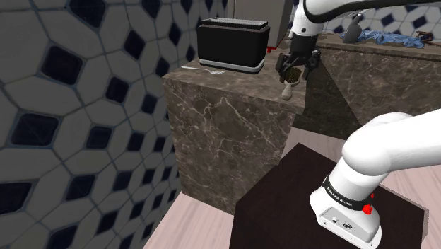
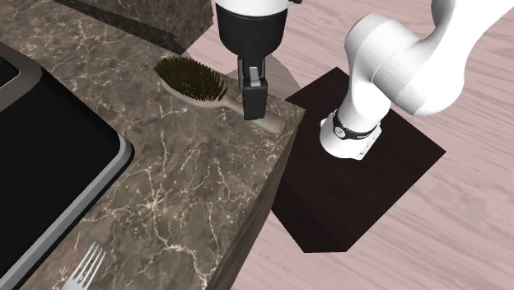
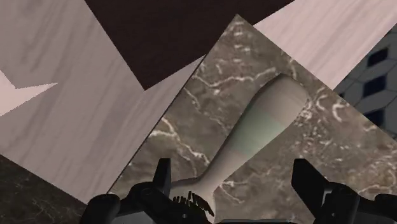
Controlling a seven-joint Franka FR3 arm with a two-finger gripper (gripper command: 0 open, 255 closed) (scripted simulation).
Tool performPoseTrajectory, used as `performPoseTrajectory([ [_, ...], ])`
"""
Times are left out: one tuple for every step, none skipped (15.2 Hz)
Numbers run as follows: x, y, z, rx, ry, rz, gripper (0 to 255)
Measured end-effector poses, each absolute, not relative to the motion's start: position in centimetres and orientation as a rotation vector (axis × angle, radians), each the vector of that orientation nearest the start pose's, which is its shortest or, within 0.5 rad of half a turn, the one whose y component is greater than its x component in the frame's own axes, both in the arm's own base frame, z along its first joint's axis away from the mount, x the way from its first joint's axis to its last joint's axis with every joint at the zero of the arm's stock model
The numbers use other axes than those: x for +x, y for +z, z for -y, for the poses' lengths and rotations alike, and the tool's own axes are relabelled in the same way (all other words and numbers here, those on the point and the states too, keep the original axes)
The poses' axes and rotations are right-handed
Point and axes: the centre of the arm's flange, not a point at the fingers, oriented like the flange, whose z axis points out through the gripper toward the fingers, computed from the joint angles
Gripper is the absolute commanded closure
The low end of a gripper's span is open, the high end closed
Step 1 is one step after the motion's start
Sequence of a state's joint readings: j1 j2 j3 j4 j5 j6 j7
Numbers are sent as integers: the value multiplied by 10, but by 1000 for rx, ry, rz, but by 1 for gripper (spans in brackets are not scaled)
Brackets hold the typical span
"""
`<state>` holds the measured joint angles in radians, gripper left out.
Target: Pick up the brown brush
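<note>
Overhead, open claw [image 3: 233,167] straddles brush [image 2: 194,80] handle; toaster [image 1: 232,46] and fork [image 2: 82,268] lie well away.

Gripper [image 3: 235,170]: black fingers [image 3: 163,177] stand apart, touching nothing. The brush [image 3: 254,130] lies flat on the brown marble countertop [image 3: 213,79], its pale grey-beige handle running away between the fingers. Dark bristles [image 3: 191,202] sit beside one finger. Past the counter edge: pale wood floor [image 3: 95,83], dark brown stand top [image 3: 178,32], blue-patterned tiled wall [image 3: 378,70].
</note>
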<state>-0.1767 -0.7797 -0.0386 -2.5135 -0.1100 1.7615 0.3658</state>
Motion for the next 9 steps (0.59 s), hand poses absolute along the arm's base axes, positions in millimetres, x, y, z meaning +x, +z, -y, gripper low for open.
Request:
performPoseTrajectory([
  [313, 532, 88, -3058, -128, -1015, 0],
  [314, 533, 98, -3010, -201, -1153, 0],
  [314, 533, 105, -2958, -271, -1278, 0],
  [312, 531, 109, -2925, -308, -1345, 0],
  [310, 527, 110, -2908, -327, -1378, 0],
  [310, 523, 111, -2899, -337, -1396, 0],
  [309, 518, 111, -2894, -342, -1404, 0],
  [310, 511, 113, -2892, -344, -1409, 0],
  [309, 507, 113, -2890, -345, -1411, 0],
])
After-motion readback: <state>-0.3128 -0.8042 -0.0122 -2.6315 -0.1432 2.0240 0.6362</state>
